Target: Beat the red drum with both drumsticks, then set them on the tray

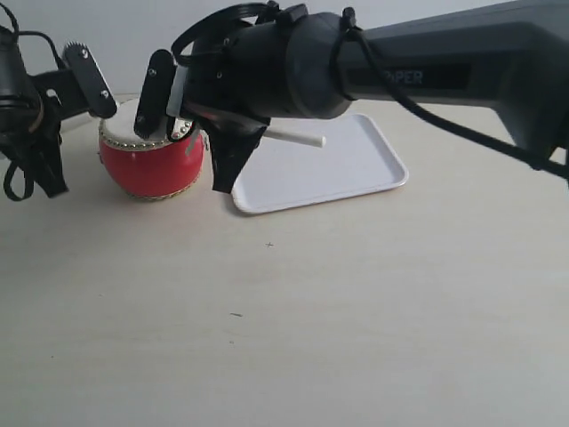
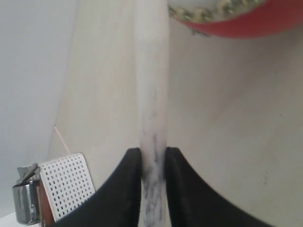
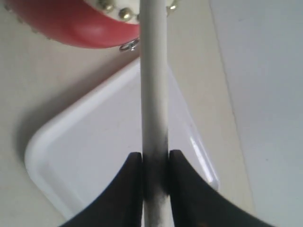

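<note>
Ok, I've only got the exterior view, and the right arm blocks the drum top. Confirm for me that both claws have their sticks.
Observer: The left wrist view shows the left claw shut on the left drumstick, with a finger pressed to each side.
Operator: Now check the right one.
Observer: The right wrist view shows the right claw clamped on the right drumstick in the same way.
Operator: Tell me where that stick points.
Observer: It passes over the tray and reaches the studded rim of the red drum. The tip is out of frame, so I cannot tell whether it touches the skin.
</note>
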